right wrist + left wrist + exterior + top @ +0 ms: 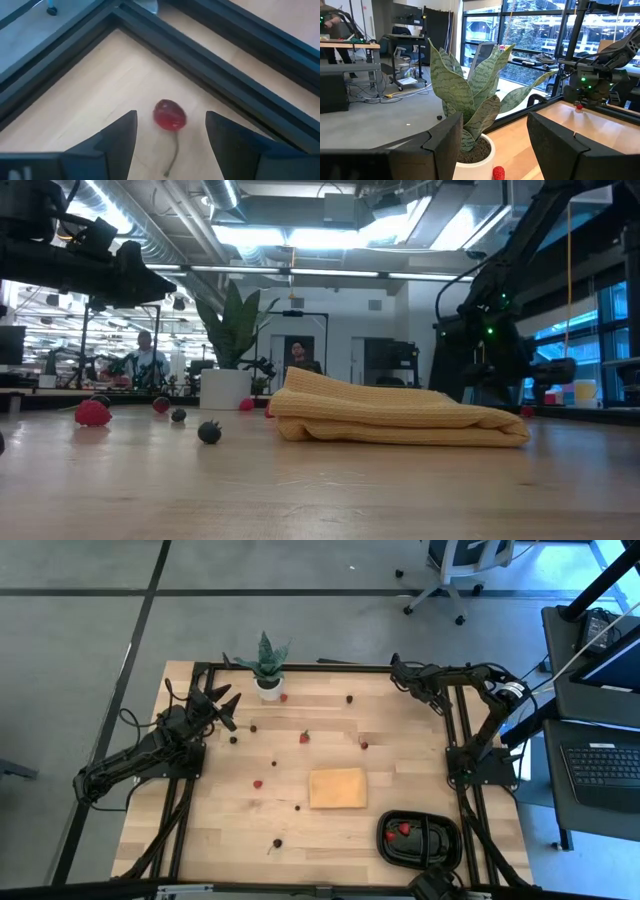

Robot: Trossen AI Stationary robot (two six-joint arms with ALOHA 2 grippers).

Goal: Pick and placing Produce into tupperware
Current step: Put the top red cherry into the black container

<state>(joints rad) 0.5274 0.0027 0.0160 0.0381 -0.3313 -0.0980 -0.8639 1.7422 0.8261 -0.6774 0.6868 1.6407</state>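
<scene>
Right pincer (170,137) is sitting open and empty at the table's far right corner, jaws spread either side of a red cherry-like piece (169,114) with a thin stem, lying on the wood just inside the black frame rails (210,55); jaws are not touching it. Left pincer (492,145) is also hanging open with nothing between its fingers, near the far left part of the table, pointing at the potted plant (470,100), with one red piece (498,173) lying at the foot of the white pot. From above, left pincer (222,703) is sitting just beside the plant (267,665), right pincer (397,668) well apart from it along the far edge. Rest of the produce is lying scattered loose on the table (220,830): a strawberry (304,737) with a green top mid-table, a red piece (257,783) left of the tan pad (337,787), a dark berry (277,843) nearer the front, a dark one (349,698) near the far edge, a few more too small to tell. Black tray (440,840) is sitting at the near right corner, well apart from both pincers, with two red pieces (397,831) lying in its left compartment. Low view is showing the pad (400,420) folded, with a red berry (92,413) and a dark berry (209,432) lying left of it.
</scene>
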